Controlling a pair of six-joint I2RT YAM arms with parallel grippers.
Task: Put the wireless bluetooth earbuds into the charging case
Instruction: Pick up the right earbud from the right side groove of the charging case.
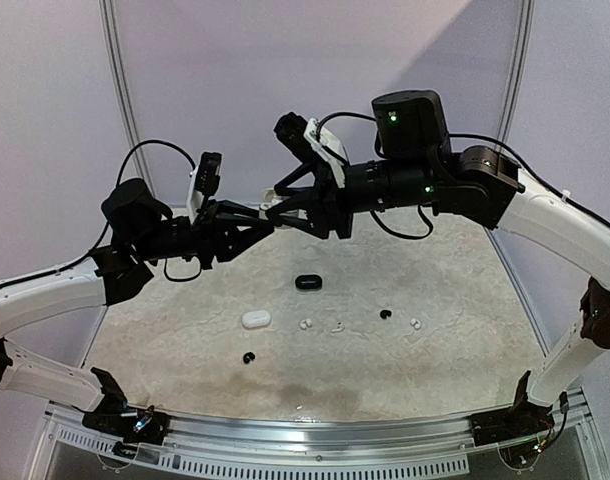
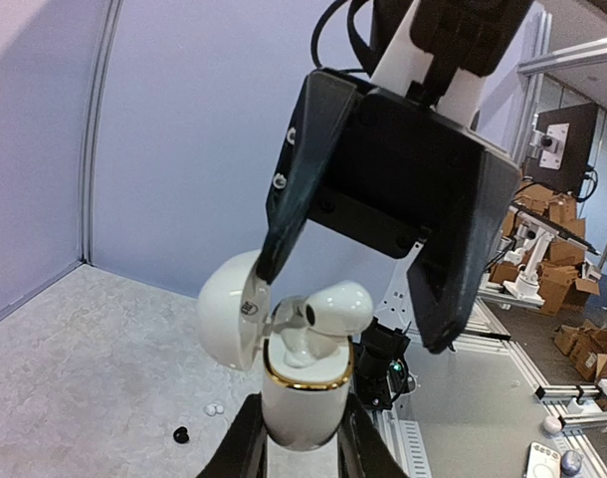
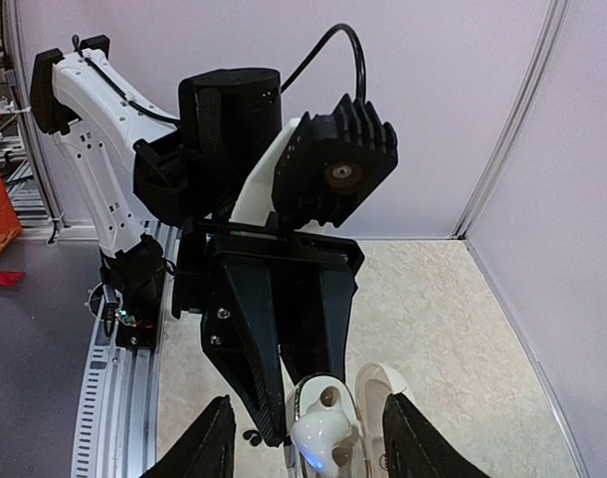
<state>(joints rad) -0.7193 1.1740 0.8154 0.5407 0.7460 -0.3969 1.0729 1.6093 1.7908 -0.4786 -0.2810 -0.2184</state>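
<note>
The left jaws are closed on the lower body of a white charging case and hold it upright in the air, above the worktop. The case has a gold rim, and its round lid stands open to one side. One white earbud sits in the mouth of the case. Its glossy head is above the rim, so it is not fully seated. The right jaws stand apart, with one finger on each side of this earbud, and they do not hold it. The tip of that finger is just at the hinge of the lid.

Below, on the worktop, lie a few tiny white buds and two black buds, well apart from each other. Near them are a black oval case and a white oval case.

The worktop is pale and mottled like stone, with a darker patch toward the near edge. Plain pale walls close the back and the sides. Beyond the station, cardboard boxes are stacked.
</note>
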